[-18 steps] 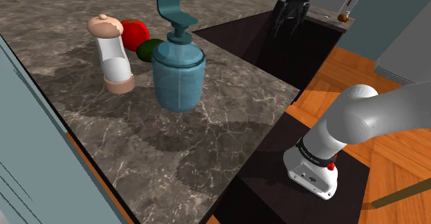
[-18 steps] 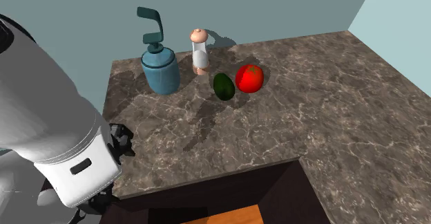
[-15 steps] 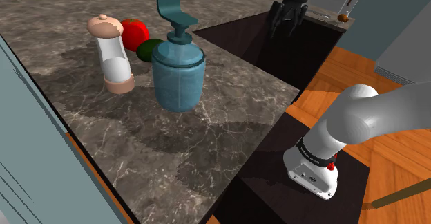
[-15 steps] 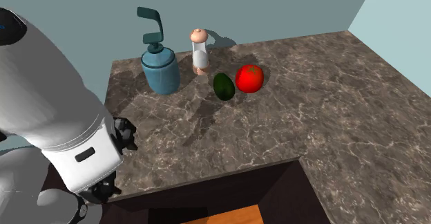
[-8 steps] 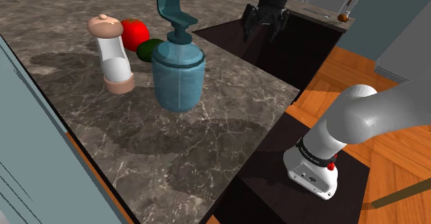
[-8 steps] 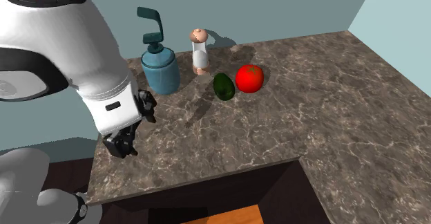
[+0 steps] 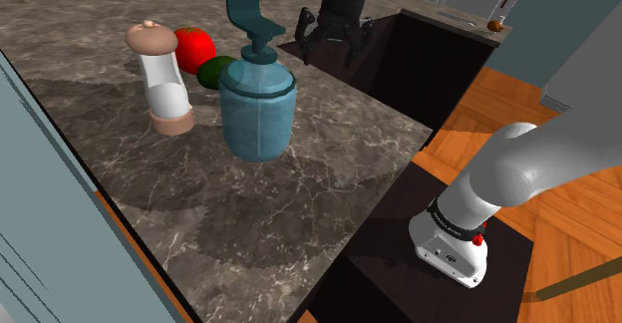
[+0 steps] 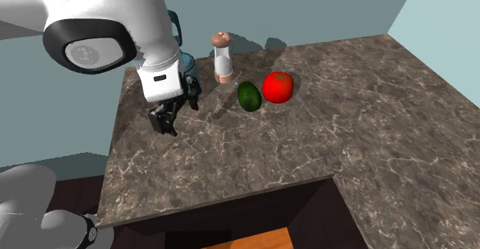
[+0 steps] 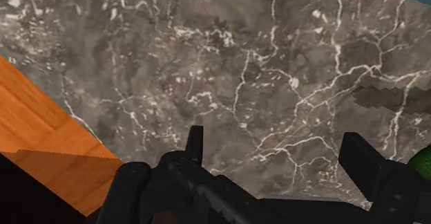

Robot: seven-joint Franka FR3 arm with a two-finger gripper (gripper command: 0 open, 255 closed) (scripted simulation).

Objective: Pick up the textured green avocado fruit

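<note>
**A:** Beginning from the near side of the shoulder view, please. What first?

**B:** First the stand [image 7: 451, 246] with the white base of the arm, at the lower right. Then the dark marble countertop [image 7: 329, 152]. On it, closest, a blue pump dispenser [image 7: 257, 107], and next to that a white grinder [image 7: 159, 77] with a pale knob.

**A:** And the avocado?

**B:** Behind the dispenser: a dark green avocado [image 7: 214, 70], lying on the marble just beside a red tomato [image 7: 195, 44]. Touching or not, impossible to tell. In the second exterior view, near the grinder on one side and the tomato on the other, with nothing over it.

**A:** Farthest away?

**B:** The black gripper [image 7: 327, 50], hanging above the marble and pointing down, well apart from the avocado. In the wrist view, fingers [image 9: 359, 160] spread wide, only bare marble between them. Holding nothing.

**A:** So which step?

**B:** By my judgement, the approach. No contact yet, no grasp begun.

**A:** Next move?

**B:** Probably to carry the open gripper across until directly over the avocado, then to turn it so as to take the fruit across its narrow side. After that, to lower carefully and close. Some care needed: little room next to the tomato, and a rounded fruit likely to roll if pushed from one side only.
</note>
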